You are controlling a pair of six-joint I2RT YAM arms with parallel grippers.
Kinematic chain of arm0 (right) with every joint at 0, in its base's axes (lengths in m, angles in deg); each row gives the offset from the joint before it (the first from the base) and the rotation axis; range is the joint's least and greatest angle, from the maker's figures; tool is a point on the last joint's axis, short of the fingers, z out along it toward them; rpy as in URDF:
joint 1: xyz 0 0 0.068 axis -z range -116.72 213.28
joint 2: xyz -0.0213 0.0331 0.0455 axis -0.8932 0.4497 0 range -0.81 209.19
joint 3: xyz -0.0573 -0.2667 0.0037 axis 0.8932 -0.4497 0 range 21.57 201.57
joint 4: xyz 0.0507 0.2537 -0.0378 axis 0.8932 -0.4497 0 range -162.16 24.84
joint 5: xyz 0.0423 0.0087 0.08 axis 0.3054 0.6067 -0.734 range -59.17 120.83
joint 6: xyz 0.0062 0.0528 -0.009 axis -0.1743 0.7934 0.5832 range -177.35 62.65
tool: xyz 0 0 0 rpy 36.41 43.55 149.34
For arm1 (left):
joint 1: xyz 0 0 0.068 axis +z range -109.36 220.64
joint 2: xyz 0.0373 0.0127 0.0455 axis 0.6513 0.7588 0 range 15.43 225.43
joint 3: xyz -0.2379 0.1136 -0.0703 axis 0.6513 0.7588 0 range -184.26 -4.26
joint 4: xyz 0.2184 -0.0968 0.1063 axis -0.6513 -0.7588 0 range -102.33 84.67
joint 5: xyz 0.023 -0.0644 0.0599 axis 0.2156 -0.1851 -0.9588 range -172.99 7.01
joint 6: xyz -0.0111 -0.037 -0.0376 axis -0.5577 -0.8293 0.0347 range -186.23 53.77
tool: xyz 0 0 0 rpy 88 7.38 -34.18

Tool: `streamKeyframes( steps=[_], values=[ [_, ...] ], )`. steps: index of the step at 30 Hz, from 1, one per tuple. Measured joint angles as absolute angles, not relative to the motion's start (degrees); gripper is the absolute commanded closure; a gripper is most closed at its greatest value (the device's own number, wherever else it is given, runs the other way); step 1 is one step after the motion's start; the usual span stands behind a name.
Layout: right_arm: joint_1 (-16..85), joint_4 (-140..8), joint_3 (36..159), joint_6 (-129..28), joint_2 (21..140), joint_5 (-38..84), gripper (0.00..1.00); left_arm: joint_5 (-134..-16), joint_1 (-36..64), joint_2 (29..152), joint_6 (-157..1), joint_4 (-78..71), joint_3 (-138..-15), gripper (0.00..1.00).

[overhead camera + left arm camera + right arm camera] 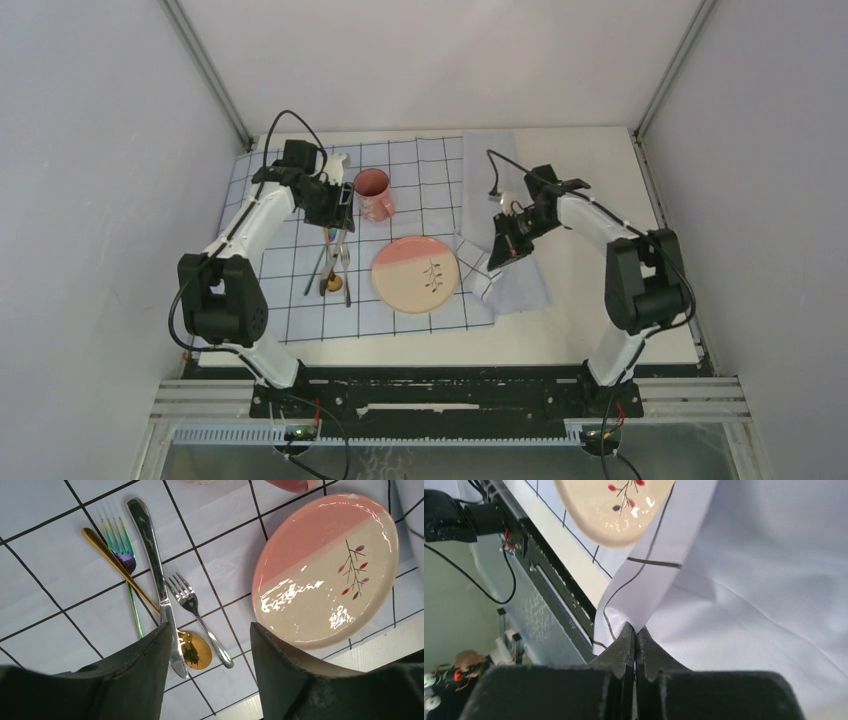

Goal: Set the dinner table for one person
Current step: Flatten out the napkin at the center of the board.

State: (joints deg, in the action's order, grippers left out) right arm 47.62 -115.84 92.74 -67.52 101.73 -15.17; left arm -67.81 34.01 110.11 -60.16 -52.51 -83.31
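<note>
The right tool is pinched tight on the folded edge of the cloth. The left tool hangs wide above the cutlery. The counter lies under both. Tugging could drag the plate beside the right tool, since it rests on that cloth.

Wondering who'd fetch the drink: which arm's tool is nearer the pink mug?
Left. The left tool hovers open right beside the pink mug, above the cutlery. The right tool is beyond the plate, shut on the cloth.
</note>
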Motion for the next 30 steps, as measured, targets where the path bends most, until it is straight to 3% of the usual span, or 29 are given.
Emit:
streamKeyframes(
  steps=[15, 30],
  values=[
    [60.3, -120.8, 92.7, -69.4, 86.6, -9.0, 1.00, -67.8, 34.0, 110.0, -59.7, -53.3, -83.3, 0.36],
    [88.3, -122.5, 92.2, -74.8, 66.5, 13.7, 1.00, -67.7, 34.0, 110.0, -59.7, -54.3, -83.3, 0.36]
  ],
)
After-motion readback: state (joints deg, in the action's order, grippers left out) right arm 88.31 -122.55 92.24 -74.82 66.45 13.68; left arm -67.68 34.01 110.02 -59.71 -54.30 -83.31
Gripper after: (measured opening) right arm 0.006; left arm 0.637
